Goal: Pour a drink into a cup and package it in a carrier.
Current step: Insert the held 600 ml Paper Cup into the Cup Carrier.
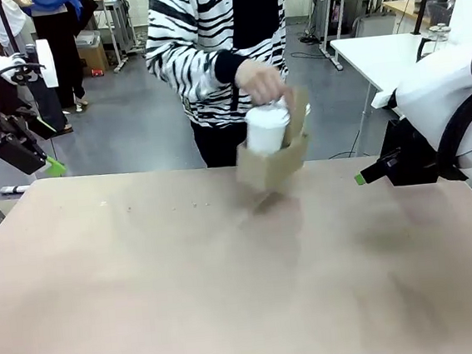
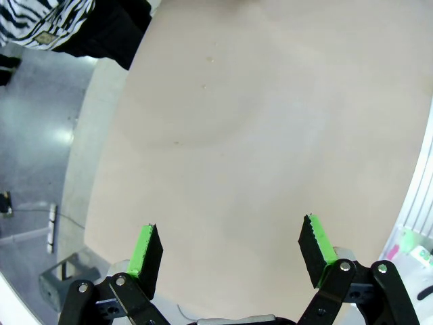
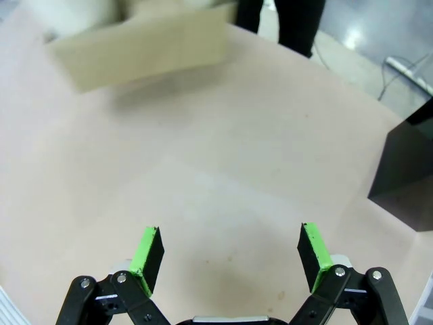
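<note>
I see bare table [image 1: 231, 295] all around the carrier [image 1: 272, 163], lifted at the far edge in a person's hand [image 1: 262, 81], cup [image 1: 266, 129] inside. My left gripper [image 2: 230, 247] and right gripper [image 3: 230, 249] hang spread wide, empty.

The brown cardboard cup carrier [image 1: 274, 158] is motion-blurred; its holes are not discernible. The tall white lidded paper cup [image 1: 266, 129] hides part of it. In the right wrist view, the carrier [image 3: 145, 47] is blurred and cut off by the top edge.
</note>
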{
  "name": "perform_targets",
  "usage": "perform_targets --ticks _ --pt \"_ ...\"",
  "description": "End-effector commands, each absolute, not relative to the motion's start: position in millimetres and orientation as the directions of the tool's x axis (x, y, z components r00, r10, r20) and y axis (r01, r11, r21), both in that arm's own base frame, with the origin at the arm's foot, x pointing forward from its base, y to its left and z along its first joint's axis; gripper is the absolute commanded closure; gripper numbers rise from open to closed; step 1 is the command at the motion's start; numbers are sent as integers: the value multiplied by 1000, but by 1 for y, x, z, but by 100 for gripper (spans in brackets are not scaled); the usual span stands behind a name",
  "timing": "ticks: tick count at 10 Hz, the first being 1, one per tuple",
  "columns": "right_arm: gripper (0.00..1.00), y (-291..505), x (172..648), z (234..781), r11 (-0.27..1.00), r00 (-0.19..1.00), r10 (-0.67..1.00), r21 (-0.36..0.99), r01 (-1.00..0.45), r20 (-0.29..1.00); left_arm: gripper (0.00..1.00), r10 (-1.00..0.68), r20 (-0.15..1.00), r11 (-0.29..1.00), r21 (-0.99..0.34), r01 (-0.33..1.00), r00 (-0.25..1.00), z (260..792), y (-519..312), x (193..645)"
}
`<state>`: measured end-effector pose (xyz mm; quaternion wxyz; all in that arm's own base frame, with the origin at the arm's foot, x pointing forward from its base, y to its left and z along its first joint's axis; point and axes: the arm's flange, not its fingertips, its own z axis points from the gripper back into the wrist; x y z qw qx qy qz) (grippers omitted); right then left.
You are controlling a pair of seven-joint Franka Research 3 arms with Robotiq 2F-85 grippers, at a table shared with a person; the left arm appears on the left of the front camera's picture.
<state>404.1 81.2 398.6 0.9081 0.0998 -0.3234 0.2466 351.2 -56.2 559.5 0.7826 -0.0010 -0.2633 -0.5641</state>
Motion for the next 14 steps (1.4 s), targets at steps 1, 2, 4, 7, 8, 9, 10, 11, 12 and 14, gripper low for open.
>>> perform_targets --ticks 1,2,4,7,8,9,10,11,12,14 --pt "0 84 403 399 862 662 379 15 -507 647 0 -877 418 377 290 879 238 562 -56 350" --pt "0 84 403 399 862 662 379 15 -507 647 0 -877 418 377 290 879 238 562 -56 350" --pt "0 84 403 399 862 662 379 15 -507 647 0 -877 418 377 290 879 238 562 -56 350" --pt "0 84 403 399 862 662 379 15 -507 647 0 -877 418 377 290 879 238 562 -56 350" --pt "0 84 403 399 862 662 379 15 -507 647 0 -877 418 377 290 879 238 562 -56 350" --pt "0 84 403 399 862 662 379 15 -507 647 0 -877 418 377 290 879 238 562 -56 350" --pt "0 84 403 399 862 662 379 15 -507 647 0 -877 418 377 290 879 238 562 -56 350" --pt "0 84 403 399 862 662 379 15 -507 647 0 -877 418 377 290 879 238 562 -56 350" --pt "0 84 403 399 862 662 379 15 -507 647 0 -877 418 377 290 879 238 562 -56 350" --pt "0 84 403 399 862 662 379 15 -507 647 0 -877 418 377 290 879 238 562 -56 350"
